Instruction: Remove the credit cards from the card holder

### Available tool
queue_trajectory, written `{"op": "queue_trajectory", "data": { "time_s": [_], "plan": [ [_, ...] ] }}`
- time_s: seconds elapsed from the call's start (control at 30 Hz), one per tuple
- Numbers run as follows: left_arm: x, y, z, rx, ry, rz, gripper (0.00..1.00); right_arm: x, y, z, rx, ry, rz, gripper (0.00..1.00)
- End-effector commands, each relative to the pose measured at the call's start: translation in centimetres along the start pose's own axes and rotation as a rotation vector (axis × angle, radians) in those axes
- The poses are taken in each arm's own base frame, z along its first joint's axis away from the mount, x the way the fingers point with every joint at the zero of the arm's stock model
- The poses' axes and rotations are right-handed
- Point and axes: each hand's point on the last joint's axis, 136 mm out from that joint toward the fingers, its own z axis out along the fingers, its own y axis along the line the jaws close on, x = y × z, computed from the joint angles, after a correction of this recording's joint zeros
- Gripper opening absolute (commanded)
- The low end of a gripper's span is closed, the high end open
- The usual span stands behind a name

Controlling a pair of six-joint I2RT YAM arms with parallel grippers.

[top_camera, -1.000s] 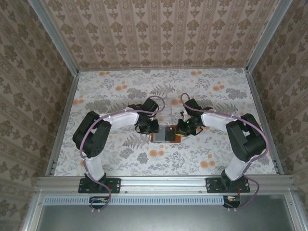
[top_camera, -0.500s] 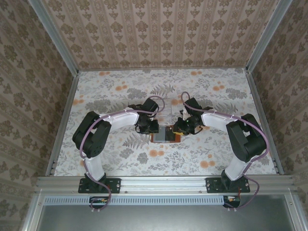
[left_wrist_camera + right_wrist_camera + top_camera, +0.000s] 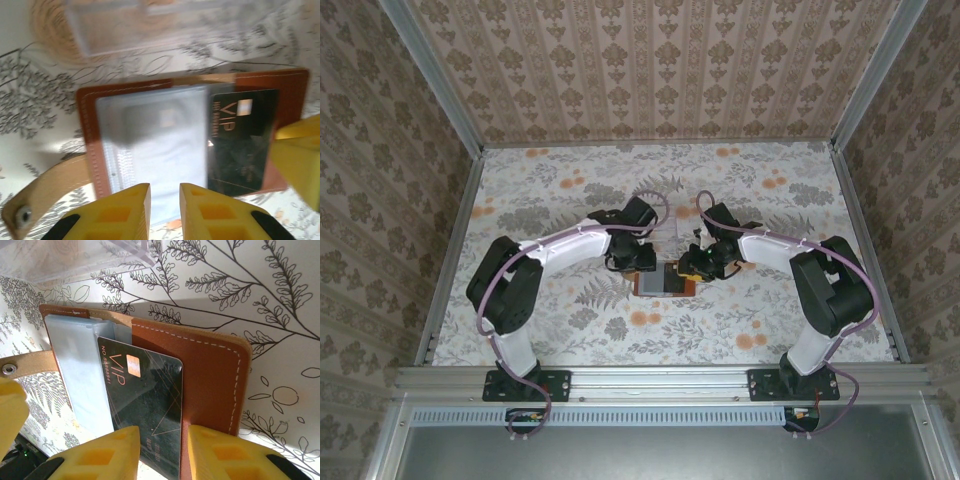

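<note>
Half expect card holder (image 3: 665, 283) at centre of table (image 3: 570, 330) to slide along with dark VIP credit card (image 3: 145, 400) on the pull: left gripper (image 3: 164, 197) at its 10 o'clock and right gripper (image 3: 161, 440) at 2 o'clock both slightly parted, clamping nothing.

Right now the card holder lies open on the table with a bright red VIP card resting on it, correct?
Not quite. The VIP card is black, not bright red, as the right wrist view shows. The rest holds: the card holder lies open on the table with that card resting on it.
</note>
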Motion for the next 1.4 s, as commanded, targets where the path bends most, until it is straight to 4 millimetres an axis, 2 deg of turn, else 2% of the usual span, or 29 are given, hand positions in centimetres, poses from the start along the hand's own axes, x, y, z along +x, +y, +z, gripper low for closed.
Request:
{"op": "queue_trajectory", "data": {
  "time_s": [0.0, 0.1, 0.2, 0.5, 0.67, 0.87, 1.37],
  "plan": [
    [0.3, -1.8, 0.0, 0.052, 0.030, 0.013, 0.23, 0.0, -0.2, 0.3, 0.000, 0.012, 0.024, 0.34],
    [0.4, -3.4, 1.2, 0.094, 0.053, 0.020, 0.22, 0.1, -0.2, 0.3, -0.001, 0.018, 0.027, 0.34],
    [0.5, -3.9, 2.2, 0.086, 0.076, 0.028, 0.18, 0.2, -0.2, 0.3, -0.003, 0.018, 0.029, 0.34],
    [1.5, -2.2, 4.5, 0.014, 0.131, 0.024, 0.15, 0.5, -0.4, 1.0, -0.009, 0.037, 0.044, 0.37],
    [2.2, -1.0, 5.0, -0.037, 0.156, 0.019, 0.14, 0.6, 0.0, 1.5, -0.035, 0.051, 0.048, 0.38],
    [2.7, -0.4, 5.6, -0.049, 0.175, 0.012, 0.10, 0.5, 0.7, 1.9, -0.085, 0.061, 0.060, 0.38],
    [2.8, -0.4, 5.6, -0.043, 0.172, 0.012, 0.06, 0.3, 3.4, 0.6, -0.223, 0.041, 0.068, 0.34]
  ]
}}
